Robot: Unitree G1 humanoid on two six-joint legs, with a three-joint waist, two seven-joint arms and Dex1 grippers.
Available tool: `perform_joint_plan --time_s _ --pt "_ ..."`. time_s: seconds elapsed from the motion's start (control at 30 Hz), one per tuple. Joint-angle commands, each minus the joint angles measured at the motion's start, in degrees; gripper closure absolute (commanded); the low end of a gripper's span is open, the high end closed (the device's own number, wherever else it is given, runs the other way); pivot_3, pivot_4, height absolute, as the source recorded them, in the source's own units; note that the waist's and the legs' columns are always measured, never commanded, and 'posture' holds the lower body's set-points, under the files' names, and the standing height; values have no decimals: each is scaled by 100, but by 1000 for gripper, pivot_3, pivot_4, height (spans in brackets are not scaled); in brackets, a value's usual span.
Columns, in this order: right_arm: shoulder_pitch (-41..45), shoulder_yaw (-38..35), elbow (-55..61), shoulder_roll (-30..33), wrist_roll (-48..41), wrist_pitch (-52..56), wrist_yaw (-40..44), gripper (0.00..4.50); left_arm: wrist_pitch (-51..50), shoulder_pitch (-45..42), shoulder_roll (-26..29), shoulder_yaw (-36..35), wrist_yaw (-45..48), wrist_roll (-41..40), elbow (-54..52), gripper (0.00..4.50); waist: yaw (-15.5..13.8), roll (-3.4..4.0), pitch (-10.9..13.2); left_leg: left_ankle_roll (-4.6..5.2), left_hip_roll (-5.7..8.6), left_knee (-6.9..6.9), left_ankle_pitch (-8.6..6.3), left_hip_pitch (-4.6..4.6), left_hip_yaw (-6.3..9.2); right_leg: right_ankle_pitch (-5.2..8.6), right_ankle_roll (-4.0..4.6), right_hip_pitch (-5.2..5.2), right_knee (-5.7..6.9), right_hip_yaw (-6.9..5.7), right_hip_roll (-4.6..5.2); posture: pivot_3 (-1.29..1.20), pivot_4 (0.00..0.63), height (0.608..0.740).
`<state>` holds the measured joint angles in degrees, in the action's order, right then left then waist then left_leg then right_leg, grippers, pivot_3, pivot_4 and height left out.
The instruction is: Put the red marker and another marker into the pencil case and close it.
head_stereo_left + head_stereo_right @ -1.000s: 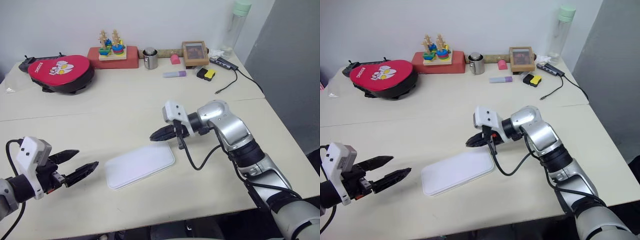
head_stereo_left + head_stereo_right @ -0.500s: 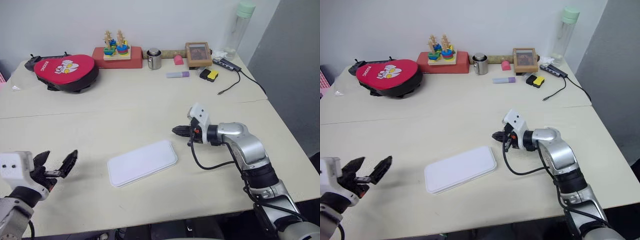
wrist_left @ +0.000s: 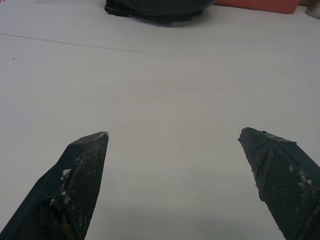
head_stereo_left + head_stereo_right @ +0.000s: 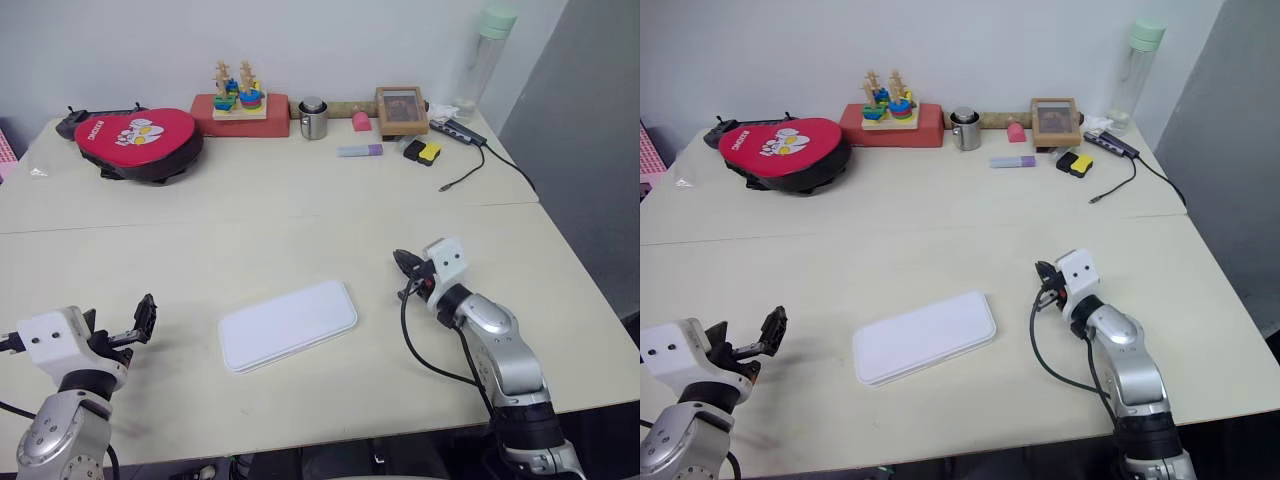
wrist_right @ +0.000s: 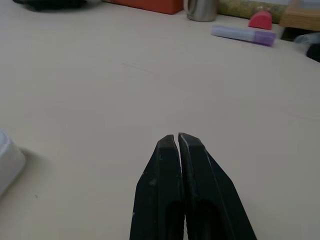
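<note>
Lower centre of the left eye view: the pencil case [image 4: 288, 325] is lying flat with its lid shut, both arms having pulled away from it over the last second.
Lower left, same view: the left gripper [image 4: 147, 318] is now sitting further down and out toward the frame's corner, fingers spread wide, holding nothing.
Right of centre, same view: the right gripper [image 4: 405, 262] is drawing back to the right of the case, well apart from it, fingers pressed together and empty.
Right eye view: matching layout; the red oval pouch [image 4: 783, 150] and the pale purple highlighter [image 4: 1012, 161] are sitting along the far edge in the upper part.
Left wrist view: two parted fingers [image 3: 82, 172] are hovering over bare table [image 3: 165, 100].
Right wrist view: the closed fingers [image 5: 170, 170] are pointing across the table, the case's rounded corner [image 5: 7, 160] at the left edge.
Task meaning: neither marker is lying on the table, so they are likely inside and the job is looking finished.
</note>
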<state>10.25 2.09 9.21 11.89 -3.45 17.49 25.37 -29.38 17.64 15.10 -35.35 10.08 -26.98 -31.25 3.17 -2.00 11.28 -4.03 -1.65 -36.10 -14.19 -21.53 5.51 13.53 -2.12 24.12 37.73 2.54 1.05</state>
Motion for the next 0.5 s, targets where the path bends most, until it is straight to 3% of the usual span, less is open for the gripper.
perform_joint_plan --time_s 0.03,0.23,0.5 --pt "-21 -131 251 9 -36 -268 -203 4418 153 148 39 -14 41 -8 -205 0 14 0 0 0 -1 0 0 2 0 1 4 0 2 0 -1 0 150 740" --pt "-425 -232 178 328 -113 -640 -115 4418 -15 257 289 -66 162 -119 -112 0 -13 -4 -2 0 -1 0 0 -2 1 7 14 -2 -5 -1 0 0 150 740" --pt "-496 -201 120 217 -82 -761 -378 4418 -71 339 492 54 546 -322 -101 0 -1 -4 -2 0 -1 -1 0 7 -3 13 33 -5 -1 2 -1 0 150 740"
